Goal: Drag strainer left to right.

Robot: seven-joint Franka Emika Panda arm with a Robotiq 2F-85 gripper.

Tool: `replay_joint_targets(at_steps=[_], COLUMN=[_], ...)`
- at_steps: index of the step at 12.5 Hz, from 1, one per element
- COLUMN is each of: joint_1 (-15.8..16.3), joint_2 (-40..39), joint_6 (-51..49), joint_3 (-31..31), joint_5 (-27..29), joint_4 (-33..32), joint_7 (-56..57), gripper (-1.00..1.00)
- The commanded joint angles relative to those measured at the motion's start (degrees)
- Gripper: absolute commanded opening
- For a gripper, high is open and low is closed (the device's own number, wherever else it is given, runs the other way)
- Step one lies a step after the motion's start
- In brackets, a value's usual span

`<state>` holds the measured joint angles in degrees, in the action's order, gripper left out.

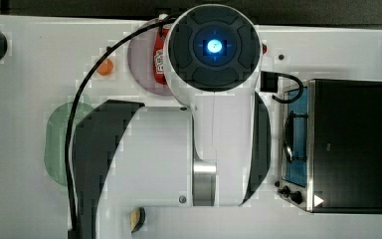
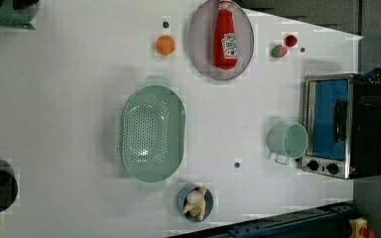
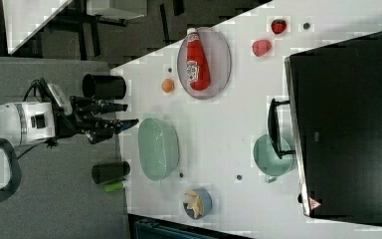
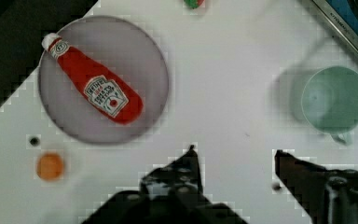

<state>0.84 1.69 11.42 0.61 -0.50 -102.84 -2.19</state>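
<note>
White tabletop [image 2: 69,99] w/ dark floor beyond its edges; a black toaster oven w/ blue glass door [image 2: 340,124] sits at the left view's right edge of the table. The pale green oval plastic strainer dotted w/ small holes [image 2: 152,133] lies flat near the table's middle, tab handles at both ends, nothing touching it. In the right view the same strainer [image 3: 158,148] sits just in from the left table edge.

The black gripper [image 3: 124,114] hangs high above the middle of the table, apart from the strainer. Its fingers [image 4: 186,168] stand parted, roughly mid-width, w/ only bare table between them; nothing held.

Other items: a grey round plate [image 2: 198,44] near the far edge carrying a red ketchup bottle [image 2: 225,34] lying on its side; a small orange ball [image 2: 164,45] beside the plate; a pale green round mug w/ handle [image 2: 287,141] just beside the oven; a small blue bowl w/ pale food pieces [image 2: 196,202] near the strainer's lower handle end. In the top view the white arm body [image 1: 214,99] covers most of the table.
</note>
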Motion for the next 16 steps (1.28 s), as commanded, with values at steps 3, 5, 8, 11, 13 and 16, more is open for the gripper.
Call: replay_joint_targets(at_steps=[3,5,8,11,13,16], joint_1=[-1.97,-1.43,0.13,0.45,0.57,0.68], joint_2=[23.92,23.42,20.07,14.75,10.28,2.25], joint_6=[-11.06,-10.13,-9.12,-6.18,-2.75,5.36], joint_3=[2.51,1.12,-5.56,-15.03,-21.40,-29.13], joint_5=[-0.70,0.55,2.52,2.52,2.50,2.39], joint_4=[-11.69,-11.71,-11.77,-11.78,-11.91,-13.13], joint_7=[0.79,0.78,-2.60,-17.98,-30.29,-45.39], gripper=[1.00,1.00,1.00,1.00,1.00,1.00])
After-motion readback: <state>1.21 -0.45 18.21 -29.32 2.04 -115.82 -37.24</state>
